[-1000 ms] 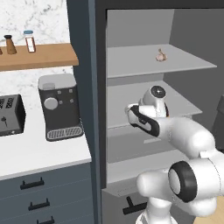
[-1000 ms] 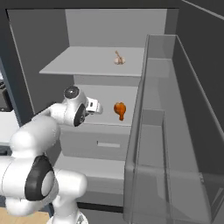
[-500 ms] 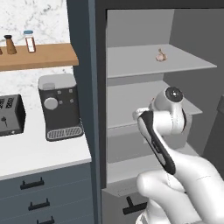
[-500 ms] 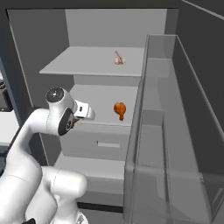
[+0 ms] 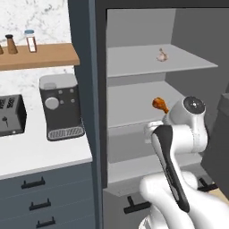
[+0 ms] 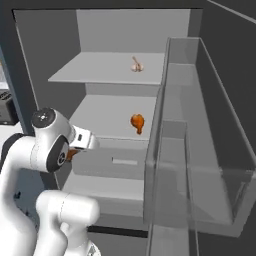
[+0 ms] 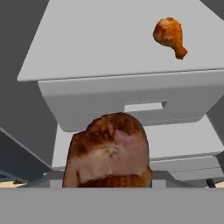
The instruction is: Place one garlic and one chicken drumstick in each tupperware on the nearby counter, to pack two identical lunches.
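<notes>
On the white table (image 5: pixel 40 154) at the left stand a toaster (image 5: pixel 11 120) and a coffee machine (image 5: pixel 60 107), under a wooden shelf (image 5: pixel 40 56) with two shakers; in the open fridge, a garlic (image 5: pixel 162 55) lies on the upper shelf (image 5: pixel 134 62), a loose drumstick (image 6: pixel 137 122) on the middle shelf (image 6: pixel 107 117); the tool (image 7: pixel 109 183) is closed on a second chicken drumstick (image 7: pixel 109 153), in front of the drawer (image 7: pixel 131 105).

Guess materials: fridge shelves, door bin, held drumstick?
Shelves: matte grey, opaque, likely plastic. Door bin: translucent grey, see-through walls, plastic or glass. Held drumstick: browned, roasted-looking meat, mottled skin, close in the gripper.
</notes>
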You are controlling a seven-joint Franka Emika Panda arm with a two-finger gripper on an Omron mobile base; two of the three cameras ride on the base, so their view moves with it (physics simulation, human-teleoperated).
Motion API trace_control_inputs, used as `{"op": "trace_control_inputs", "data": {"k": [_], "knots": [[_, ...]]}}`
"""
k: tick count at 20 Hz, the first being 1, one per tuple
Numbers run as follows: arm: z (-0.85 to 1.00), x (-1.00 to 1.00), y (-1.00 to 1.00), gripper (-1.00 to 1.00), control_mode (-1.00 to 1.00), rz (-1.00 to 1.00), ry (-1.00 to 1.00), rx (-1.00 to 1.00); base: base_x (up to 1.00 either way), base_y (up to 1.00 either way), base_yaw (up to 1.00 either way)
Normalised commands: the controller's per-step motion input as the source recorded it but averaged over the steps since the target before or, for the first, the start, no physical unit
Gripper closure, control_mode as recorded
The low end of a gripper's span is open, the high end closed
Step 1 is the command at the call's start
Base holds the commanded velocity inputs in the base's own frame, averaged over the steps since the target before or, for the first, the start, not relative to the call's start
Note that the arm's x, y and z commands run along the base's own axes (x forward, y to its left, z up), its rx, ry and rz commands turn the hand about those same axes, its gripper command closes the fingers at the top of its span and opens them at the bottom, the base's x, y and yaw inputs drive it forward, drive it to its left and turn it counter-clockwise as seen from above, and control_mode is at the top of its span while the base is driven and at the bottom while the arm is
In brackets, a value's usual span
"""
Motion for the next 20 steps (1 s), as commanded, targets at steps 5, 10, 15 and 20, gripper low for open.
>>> {"op": "trace_control_inputs", "data": {"k": [5, 10, 15, 20], "knots": [[0.00, 0.00, 0.00, 1.00, 1.00, 0.00, 0.00, 0.00, -0.92, 0.48, 0.03], [0.00, 0.00, 0.00, 1.00, 1.00, 0.00, 0.00, 0.00, -0.16, 1.00, 0.06], [0.00, 0.00, 0.00, 1.00, 1.00, 0.00, 0.00, 0.00, 0.09, 1.00, 0.00], [0.00, 0.00, 0.00, 1.00, 1.00, 0.00, 0.00, 0.00, 0.24, 1.00, 0.00]]}}
